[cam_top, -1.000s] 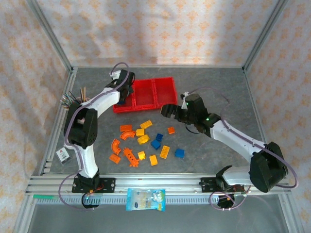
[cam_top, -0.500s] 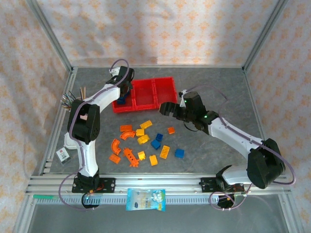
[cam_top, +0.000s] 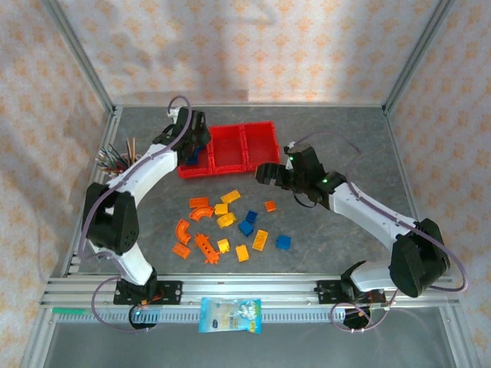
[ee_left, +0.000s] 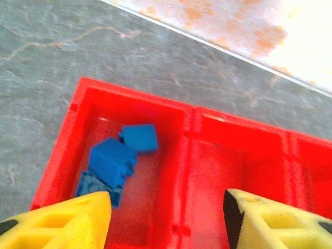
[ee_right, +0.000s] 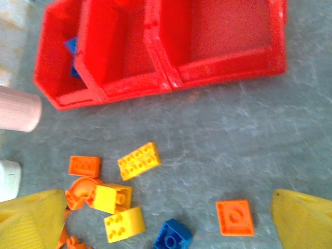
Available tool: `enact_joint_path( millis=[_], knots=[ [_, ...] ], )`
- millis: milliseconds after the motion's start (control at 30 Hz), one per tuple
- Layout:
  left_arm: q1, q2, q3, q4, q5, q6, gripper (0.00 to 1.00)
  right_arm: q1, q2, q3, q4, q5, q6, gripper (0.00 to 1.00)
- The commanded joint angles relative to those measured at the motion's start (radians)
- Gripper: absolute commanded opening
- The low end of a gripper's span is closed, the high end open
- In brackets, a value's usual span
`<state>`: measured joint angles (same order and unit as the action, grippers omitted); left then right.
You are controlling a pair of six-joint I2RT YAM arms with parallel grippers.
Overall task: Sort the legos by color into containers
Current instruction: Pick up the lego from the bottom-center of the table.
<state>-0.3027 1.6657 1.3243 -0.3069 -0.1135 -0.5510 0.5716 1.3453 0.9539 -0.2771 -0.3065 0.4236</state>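
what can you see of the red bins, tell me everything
The red bins are three open-topped rectangular compartments joined in a row, glossy plastic by the look. They sit flat on the gray table, toward its far side, beyond the loose bricks. The left compartment holds three blue bricks; the other two look empty.

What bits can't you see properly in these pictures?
- Top view: left bin contents, covered by the left gripper.
- Left wrist view: lowest blue brick, partly behind a yellow finger.
- Right wrist view: orange pieces, cut by the bottom edge.
- Top view: snack packet print, too small.
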Motion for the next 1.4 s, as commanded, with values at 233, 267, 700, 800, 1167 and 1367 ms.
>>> enact_joint_path(
  millis=[233, 267, 700, 800, 1167, 1367],
  knots=[
    [-0.171, -0.285, -0.328, 0.094, 0.163, -0.017, 0.67, 0.037, -0.142, -0.091, -0.267, 0.142, 0.065, 1.0],
    [-0.19, -0.309, -0.363, 0.102, 0.175, -0.023, 0.68, 0.05, -0.156, -0.105, -0.281, 0.152, 0.077, 1.0],
    [-0.426, -0.542, -0.648, 0.227, 0.279, -0.028, 0.85, 0.219, -0.22, -0.273, -0.313, 0.206, 0.312, 0.98],
    [-0.455, -0.578, -0.689, 0.242, 0.285, -0.027, 0.89, 0.257, -0.215, -0.303, -0.294, 0.214, 0.361, 0.94],
    [-0.503, -0.636, -0.741, 0.252, 0.295, -0.017, 0.99, 0.335, -0.135, -0.345, -0.198, 0.211, 0.441, 0.78],
    [-0.504, -0.636, -0.743, 0.245, 0.281, -0.019, 0.99, 0.347, -0.085, -0.347, -0.182, 0.236, 0.451, 0.67]
  ],
)
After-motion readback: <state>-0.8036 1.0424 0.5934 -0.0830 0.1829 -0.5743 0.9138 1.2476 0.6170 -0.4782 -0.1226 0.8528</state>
